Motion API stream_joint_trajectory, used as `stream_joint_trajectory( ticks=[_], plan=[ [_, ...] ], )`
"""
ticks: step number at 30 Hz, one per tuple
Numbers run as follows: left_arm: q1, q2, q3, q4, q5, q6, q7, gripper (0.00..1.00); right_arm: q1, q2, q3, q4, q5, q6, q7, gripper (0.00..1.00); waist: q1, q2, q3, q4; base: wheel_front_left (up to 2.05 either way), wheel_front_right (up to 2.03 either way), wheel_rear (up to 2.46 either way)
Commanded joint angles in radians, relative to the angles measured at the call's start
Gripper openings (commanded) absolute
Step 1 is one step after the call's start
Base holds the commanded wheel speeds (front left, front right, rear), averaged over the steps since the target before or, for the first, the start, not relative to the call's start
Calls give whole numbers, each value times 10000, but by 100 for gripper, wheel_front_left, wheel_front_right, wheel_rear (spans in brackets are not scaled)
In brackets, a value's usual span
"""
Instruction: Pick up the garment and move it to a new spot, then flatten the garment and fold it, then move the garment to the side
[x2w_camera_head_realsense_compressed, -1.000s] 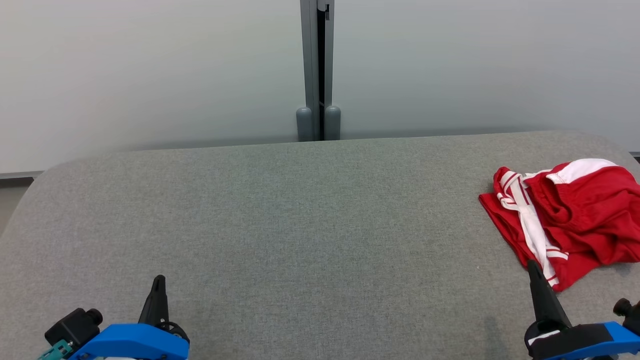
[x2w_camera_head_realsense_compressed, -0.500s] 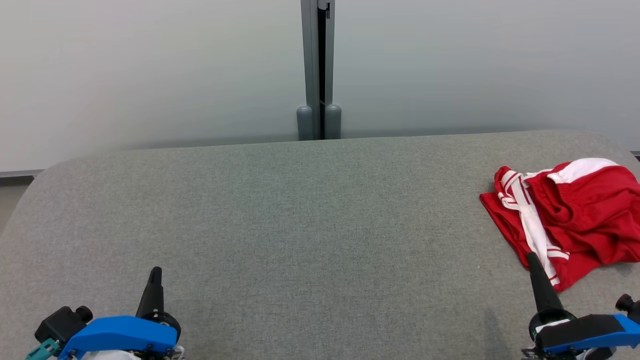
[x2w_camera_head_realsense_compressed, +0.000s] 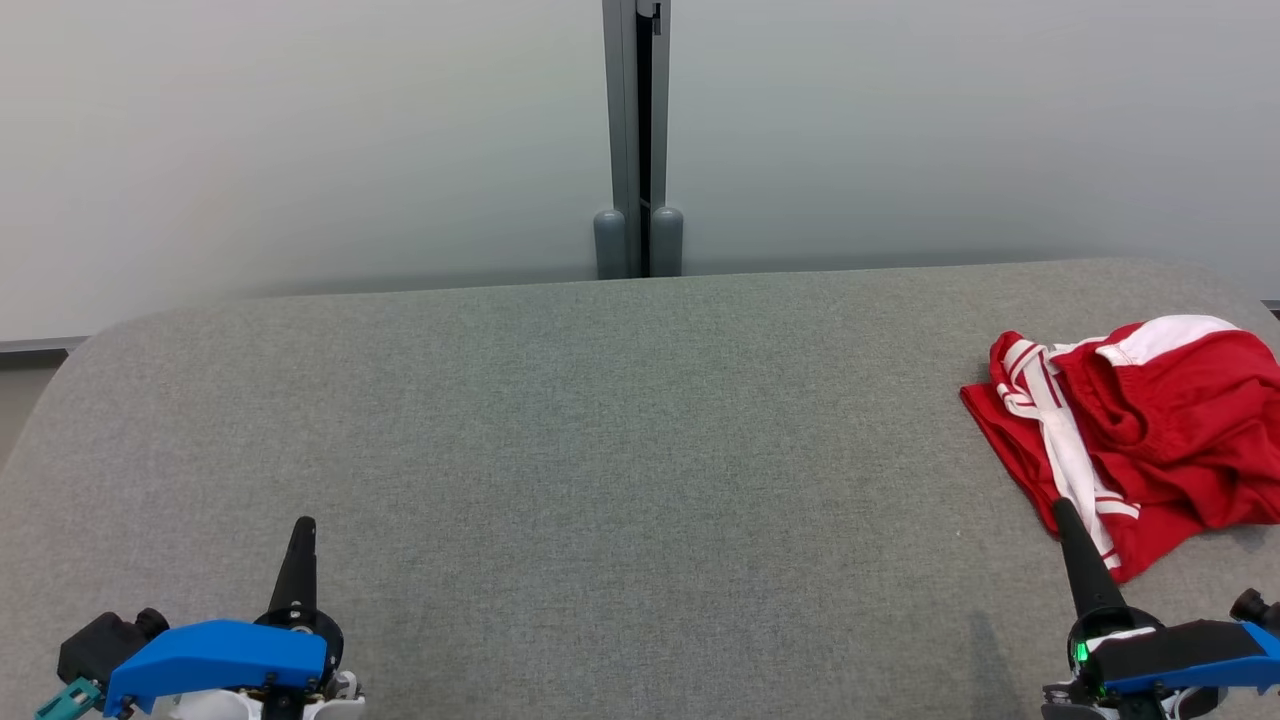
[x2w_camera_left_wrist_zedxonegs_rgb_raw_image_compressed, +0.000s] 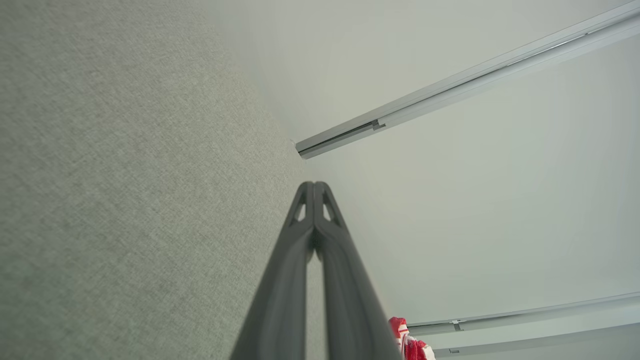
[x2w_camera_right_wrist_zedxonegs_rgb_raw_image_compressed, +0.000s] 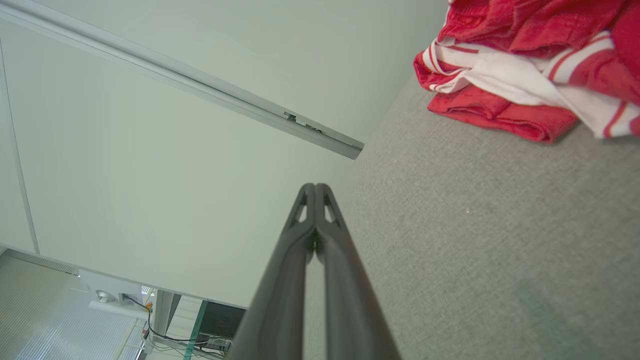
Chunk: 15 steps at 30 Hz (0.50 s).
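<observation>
The red garment (x2w_camera_head_realsense_compressed: 1150, 430) lies crumpled at the bench's (x2w_camera_head_realsense_compressed: 640, 450) right edge, just ahead of the right tool (x2w_camera_head_realsense_compressed: 1062, 508), which is clenched and empty. The left tool (x2w_camera_head_realsense_compressed: 303, 525), also clenched, sits well apart.

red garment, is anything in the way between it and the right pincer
Nothing visible does. The right pincer, shut, points at the near edge of the red garment, with bare grey padded surface between them in the right wrist view.
</observation>
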Motion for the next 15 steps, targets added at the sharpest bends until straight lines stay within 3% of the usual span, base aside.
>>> stream_joint_trajectory(
  ticks=[1,15],
  plan=[
    [-267,-14,89,-103,-179,-90,75,0,-277,-80,-28,-32,224,3,43,0,0,0,2,1,0,0,0],
    [-399,-204,478,-103,-1333,-343,370,0,-499,-78,-61,201,1533,3,228,0,0,0,30,12,0,0,0]
  ],
)
